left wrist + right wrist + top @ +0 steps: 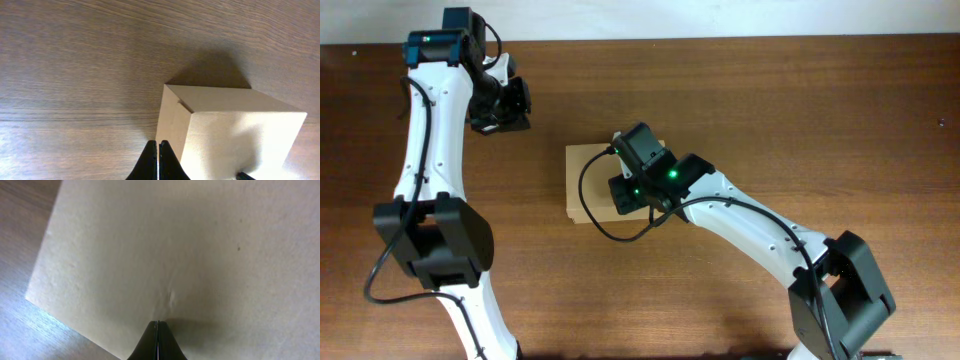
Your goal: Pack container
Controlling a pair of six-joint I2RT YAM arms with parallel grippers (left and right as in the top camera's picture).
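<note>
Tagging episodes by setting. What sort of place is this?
Probably a robotics lab or test bench rather than a home: a wooden table, a white left arm and right arm working over it, and one plain cardboard box as the only work item.

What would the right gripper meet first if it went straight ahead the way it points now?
The right gripper, shut, would meet the flat top of the cardboard box at once; it may already touch.
</note>
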